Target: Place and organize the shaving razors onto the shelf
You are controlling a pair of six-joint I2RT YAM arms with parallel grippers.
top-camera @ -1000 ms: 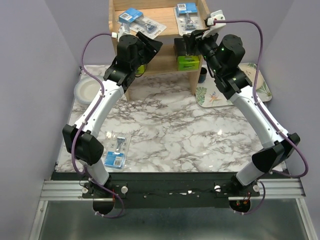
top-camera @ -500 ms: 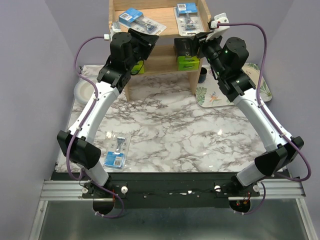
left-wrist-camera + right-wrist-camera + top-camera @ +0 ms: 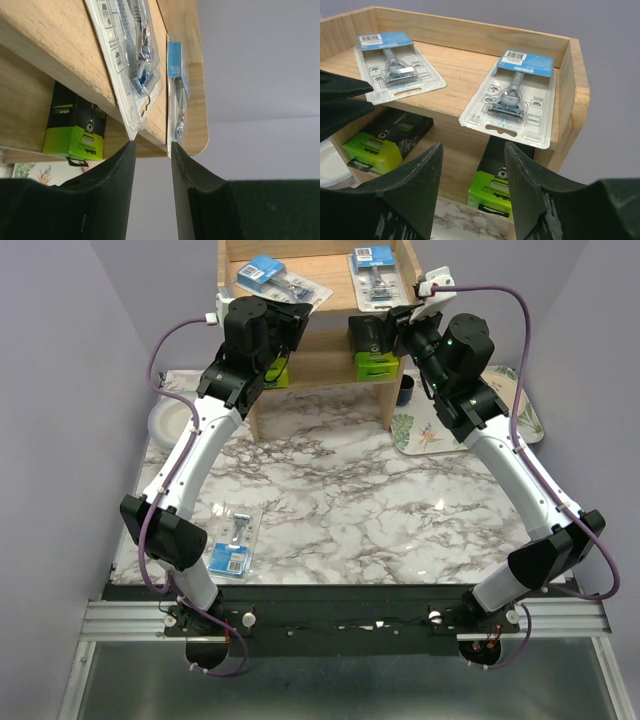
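The wooden shelf (image 3: 330, 360) stands at the far middle of the table. Two blister packs (image 3: 270, 278) (image 3: 375, 270) lie on its top tier, both overhanging the front edge. Two black and green boxes (image 3: 375, 355) (image 3: 280, 375) sit on the lower tier, the left one partly hidden by my left arm. A third blister pack (image 3: 232, 543) lies on the table at the near left. My left gripper (image 3: 300, 322) (image 3: 152, 143) is open and empty, its fingertip (image 3: 131, 146) at the left pack's overhanging corner (image 3: 131, 132). My right gripper (image 3: 378, 332) (image 3: 473, 145) is open and empty in front of the right pack (image 3: 517, 97) and the right box (image 3: 500, 187).
A white bowl (image 3: 170, 420) sits left of the shelf. A floral tray (image 3: 505, 410) lies to its right, with a dark cup (image 3: 405, 390) beside the shelf's right panel. The shelf has raised side panels (image 3: 575, 95) and a back rail (image 3: 470, 35).
My left gripper has risen slightly at the top tier's front edge. My right gripper held almost still. The packs have not moved.
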